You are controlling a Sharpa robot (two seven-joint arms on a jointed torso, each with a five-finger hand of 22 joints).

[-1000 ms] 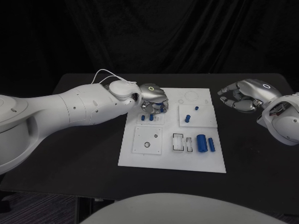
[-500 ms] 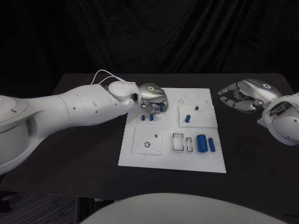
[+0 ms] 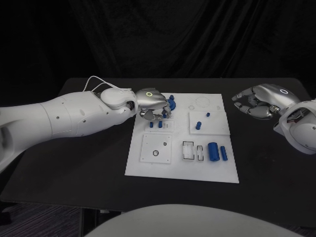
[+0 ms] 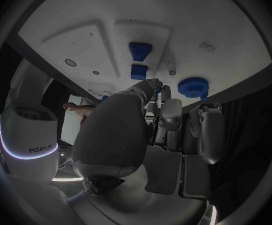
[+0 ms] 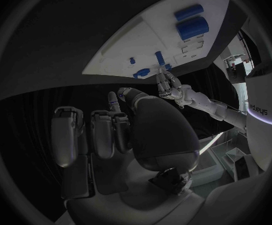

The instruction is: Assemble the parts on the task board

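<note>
A small blue part (image 3: 172, 102) sits just right of the left hand (image 3: 151, 104) near the task board (image 3: 184, 165)'s upper left corner, apparently pinched at its fingertips, though the grip is hard to confirm. Other blue parts (image 3: 214, 151) lie lower on the board. The right hand (image 3: 260, 101) hovers right of the board, fingers curled in on nothing.

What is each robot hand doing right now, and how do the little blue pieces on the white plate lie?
Left robot hand: over the task board's far left corner, a blue part at its fingertips.
Right robot hand: off the board, fingers curled, holding nothing.
Task board: flat on the table.
Two blue cylinders: lying side by side.
</note>
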